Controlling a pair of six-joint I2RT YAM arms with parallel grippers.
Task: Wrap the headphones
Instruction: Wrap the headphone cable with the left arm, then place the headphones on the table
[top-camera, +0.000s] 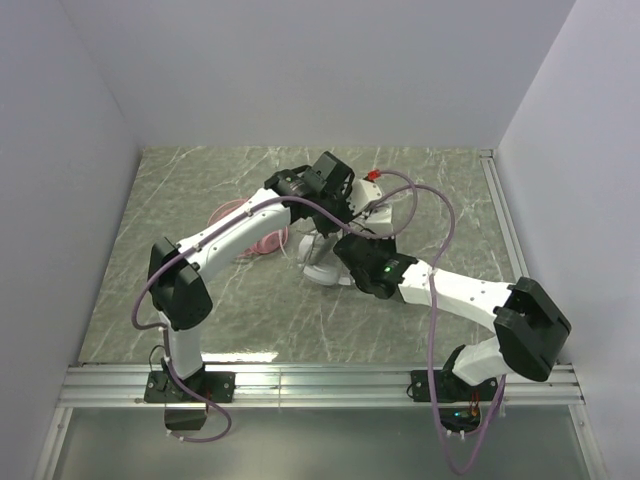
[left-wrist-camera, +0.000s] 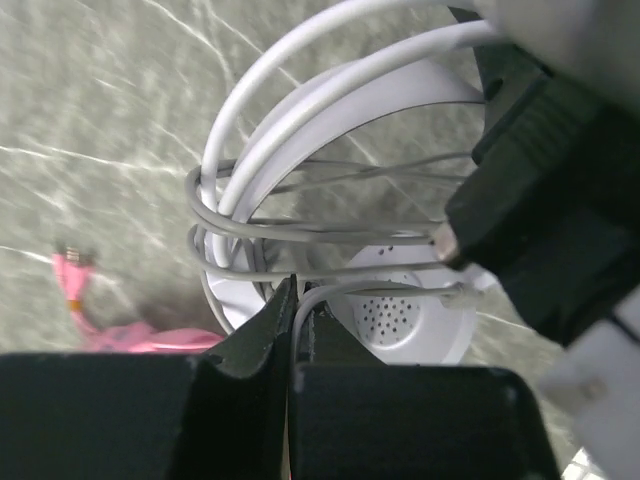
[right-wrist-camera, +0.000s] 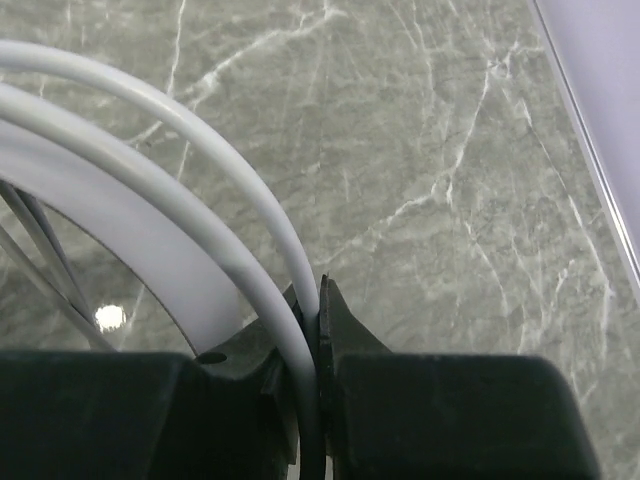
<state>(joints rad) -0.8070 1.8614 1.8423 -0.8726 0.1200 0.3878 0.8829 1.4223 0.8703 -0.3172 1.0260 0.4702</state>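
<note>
Wrap partly done, prob. White headset (top-camera: 322, 262) sits centre of table (top-camera: 200, 200) w/ several cable (left-wrist-camera: 300, 235) loops round its headband (right-wrist-camera: 150, 200). L gripper (left-wrist-camera: 295, 290) pinched tight on cable tail; R gripper (right-wrist-camera: 318, 300) clamped on headband. Pink headset (top-camera: 262, 240) just beside, plug end loose, looks not yet wrapped.

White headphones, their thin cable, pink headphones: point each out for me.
white headphones (left-wrist-camera: 400, 318), left wrist view, on the perforated earcup face.
thin cable (left-wrist-camera: 250, 228), left wrist view, on a loop crossing the headband.
pink headphones (top-camera: 268, 243), top view, on its coiled pink cable.
</note>
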